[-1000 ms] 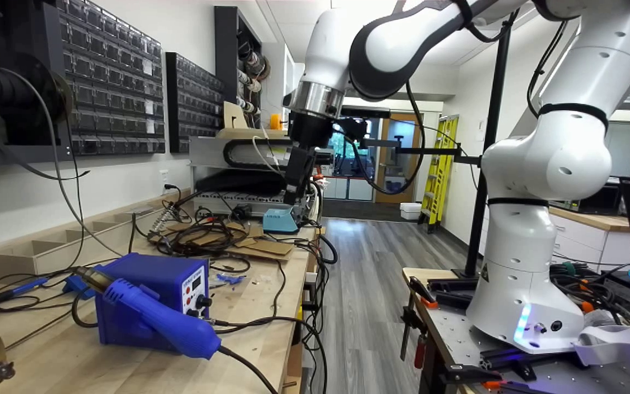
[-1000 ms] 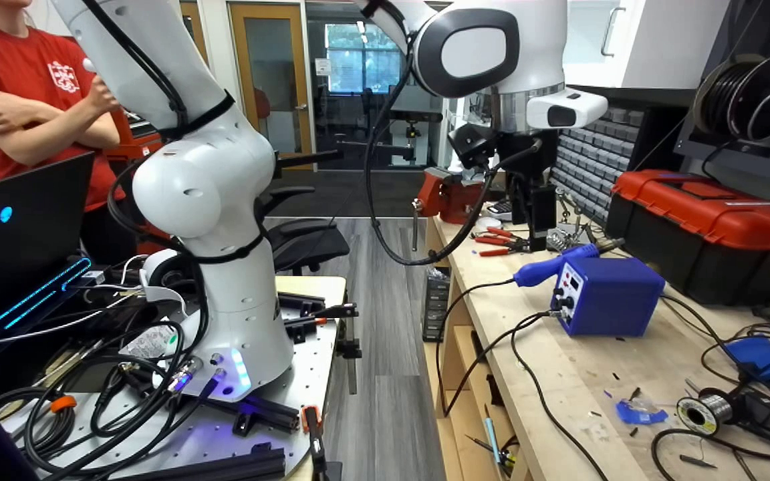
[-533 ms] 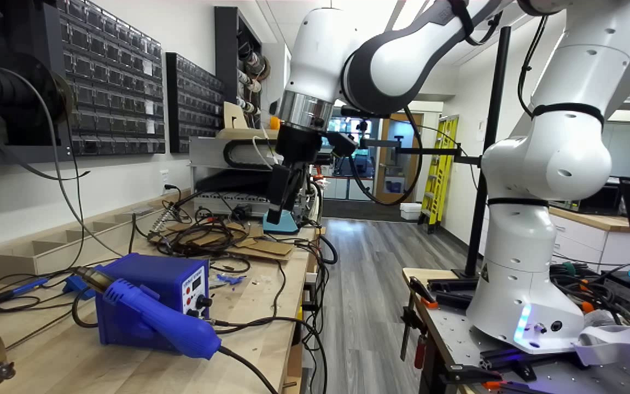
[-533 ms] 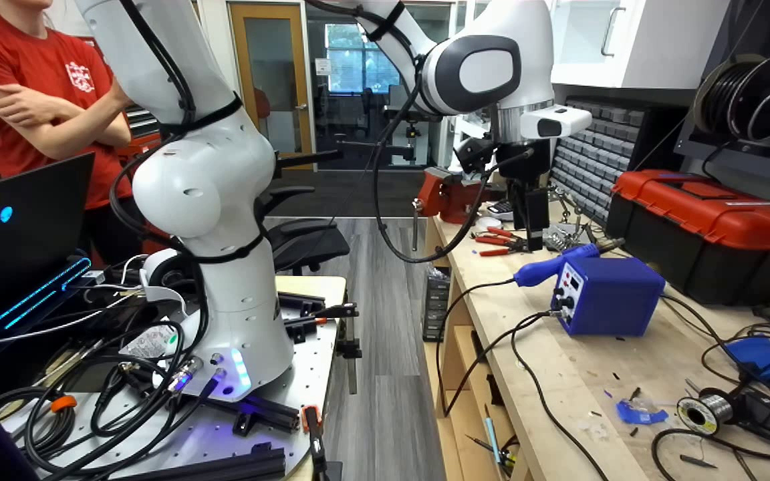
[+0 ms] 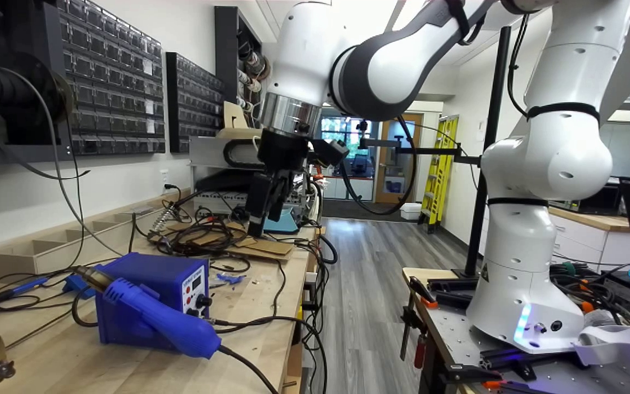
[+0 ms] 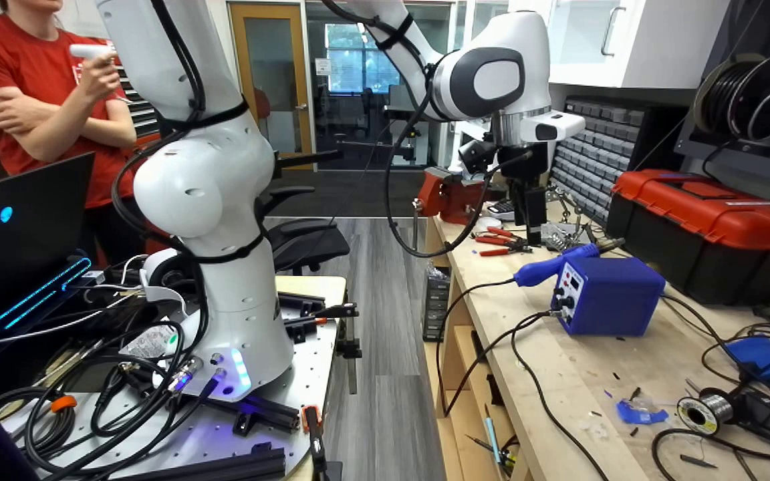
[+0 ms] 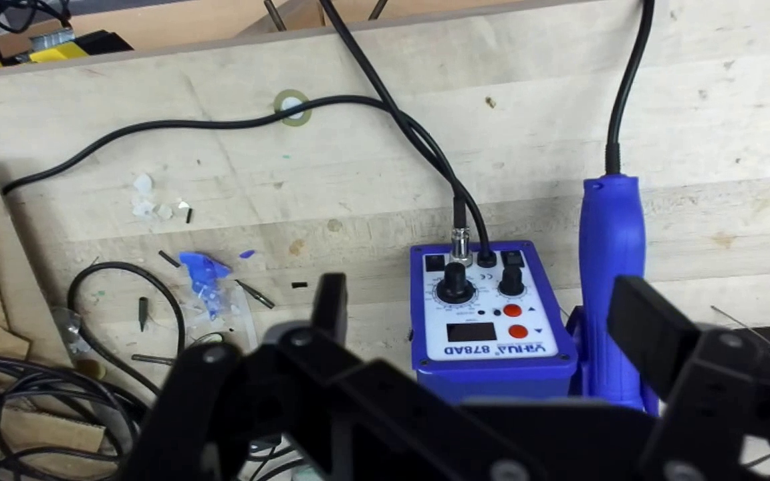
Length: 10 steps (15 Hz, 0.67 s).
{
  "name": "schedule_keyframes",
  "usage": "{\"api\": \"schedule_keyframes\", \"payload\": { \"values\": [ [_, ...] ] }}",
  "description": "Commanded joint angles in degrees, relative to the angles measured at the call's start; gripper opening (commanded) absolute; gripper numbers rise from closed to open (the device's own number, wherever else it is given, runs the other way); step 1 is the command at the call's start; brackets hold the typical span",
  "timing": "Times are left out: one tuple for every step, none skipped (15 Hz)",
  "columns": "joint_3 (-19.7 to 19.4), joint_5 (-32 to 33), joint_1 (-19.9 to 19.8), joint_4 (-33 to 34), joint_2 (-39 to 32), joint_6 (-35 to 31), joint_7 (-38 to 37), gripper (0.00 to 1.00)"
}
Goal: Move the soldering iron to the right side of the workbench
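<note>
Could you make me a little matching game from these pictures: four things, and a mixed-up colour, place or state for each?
1. gripper
2. soldering iron
3. ladder
4. toolbox

A. slim and blue, not held
B. red on top, black below
C. open, above the workbench
D. bright yellow

Pairs: 1-C; 2-A; 3-D; 4-B

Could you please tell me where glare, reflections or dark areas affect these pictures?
Wrist view: the gripper shows mostly near-black, while the lettering on the soldering station is legible, though upside down; in an exterior view, the floor carries a pale sheen at its far end; in both exterior views, the base light glows blue-white.
</note>
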<state>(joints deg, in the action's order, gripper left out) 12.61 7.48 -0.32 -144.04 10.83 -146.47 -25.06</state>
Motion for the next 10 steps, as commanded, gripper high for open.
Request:
{"api": "schedule_keyframes", "payload": {
  "values": [
    [-1.05, 0.25, 1.06, 0.17, -0.18, 0.1, -0.17, 1.0],
    [-1.06, 0.25, 1.07, 0.22, -0.26, 0.09, -0.19, 1.0],
    [-1.07, 0.25, 1.07, 0.24, -0.29, 0.09, -0.2, 1.0],
    [-1.07, 0.25, 1.07, 0.25, -0.3, 0.08, -0.21, 1.0],
    [-1.07, 0.26, 1.07, 0.25, -0.3, 0.08, -0.22, 1.0],
    [-1.16, -0.05, 1.07, 0.16, -0.62, -0.65, -0.27, 1.0],
    [-1.04, 0.37, 0.98, 0.25, -0.87, -0.88, -0.87, 1.0],
    [-1.03, -0.24, 1.4, 0.65, -1.77, -1.2, -0.26, 1.0],
    [-0.85, 0.19, 1.42, 0.81, -2.26, -1.26, -0.67, 1.0],
    [-0.56, 0.3, 1.79, 1.13, -3.18, -1.28, -0.79, 1.0]
  ]
}}
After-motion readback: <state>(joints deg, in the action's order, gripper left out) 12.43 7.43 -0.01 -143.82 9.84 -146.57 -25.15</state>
